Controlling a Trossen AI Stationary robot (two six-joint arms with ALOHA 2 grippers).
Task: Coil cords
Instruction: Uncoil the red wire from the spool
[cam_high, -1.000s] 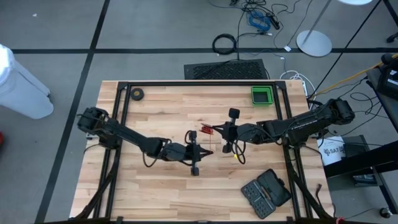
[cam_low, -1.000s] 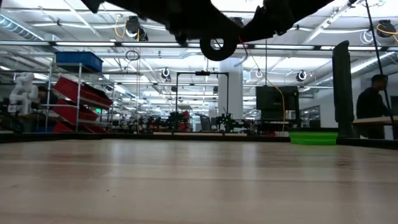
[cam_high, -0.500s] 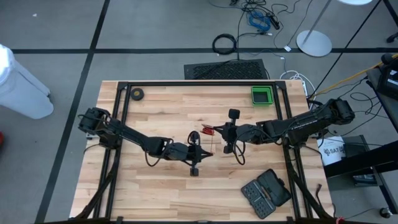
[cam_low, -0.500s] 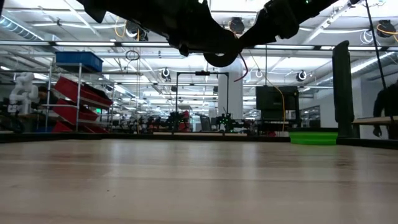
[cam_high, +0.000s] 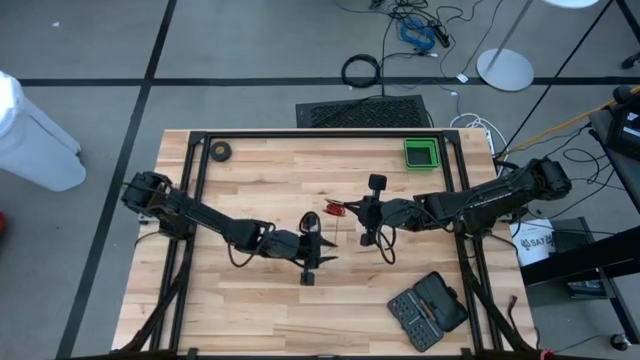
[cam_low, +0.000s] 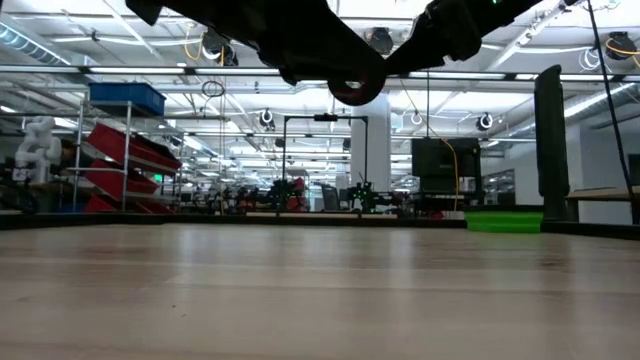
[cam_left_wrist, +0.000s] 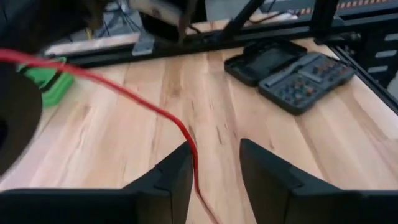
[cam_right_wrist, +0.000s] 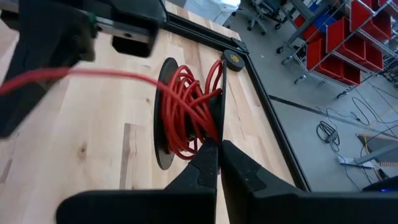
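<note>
The black reel (cam_right_wrist: 163, 93), wound with thin red cord (cam_right_wrist: 186, 112), hangs above the table's middle (cam_high: 333, 208), with my right gripper (cam_right_wrist: 215, 149) shut on it. A loose red strand (cam_right_wrist: 93, 76) runs from the reel to my left gripper (cam_left_wrist: 214, 165). That gripper is open, and the strand (cam_left_wrist: 149, 107) passes between its fingers, close to one finger. In the high view my left gripper (cam_high: 325, 246) stands just near-left of my right gripper (cam_high: 350, 210). The low view shows the reel (cam_low: 355, 88) high above the tabletop. My right gripper pinches the rim of one reel flange (cam_right_wrist: 217, 134) between its two fingers, beside the wound cord. The reel is lifted clear of the table and stands on edge. Whether my left gripper's open fingers (cam_left_wrist: 177, 171) touch the passing red strand, I cannot tell.
A green bin (cam_high: 421, 153) sits at the far right and a black tool case (cam_high: 428, 310) at the near right. A small black ring roll (cam_high: 220, 151) lies at the far left corner. A black frame rail (cam_high: 310, 134) edges the table.
My left gripper has tipped a little while staying near the reel. A red strand that hung beside the reel in the low view half a second ago no longer shows there.
</note>
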